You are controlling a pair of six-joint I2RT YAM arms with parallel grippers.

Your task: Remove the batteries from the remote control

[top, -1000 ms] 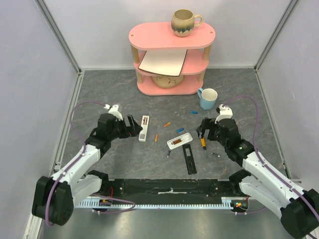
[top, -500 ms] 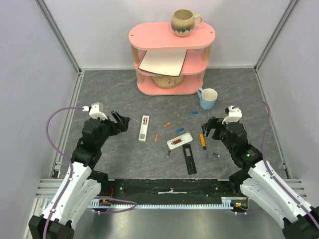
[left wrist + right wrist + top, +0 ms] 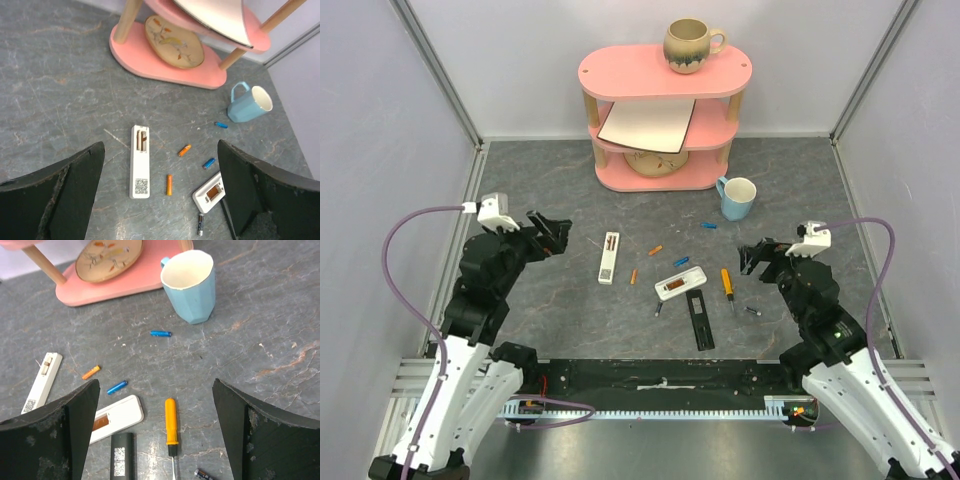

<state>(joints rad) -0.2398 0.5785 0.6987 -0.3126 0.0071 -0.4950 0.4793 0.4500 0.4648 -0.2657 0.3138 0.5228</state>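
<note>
Left gripper (image 3: 549, 232) and right gripper (image 3: 757, 256) both hang above the table (image 3: 540, 180), fingers spread wide, nothing in them. Between the two, cells lie loose on the grey top. One orange battery (image 3: 633, 275) is just beside the long white remote (image 3: 608, 257). Another orange battery (image 3: 655, 249) and a blue battery (image 3: 682, 262) lie near the short white remote (image 3: 680, 284). A second blue battery (image 3: 708, 225) is close to the blue mug (image 3: 737, 197). The short remote's open bay shows something orange-brown; I cannot tell whether it is a cell. An orange-handled screwdriver (image 3: 726, 283) lies to its right, a black remote (image 3: 700, 319) in front. The pink shelf (image 3: 620, 70) stands at the back.
</note>
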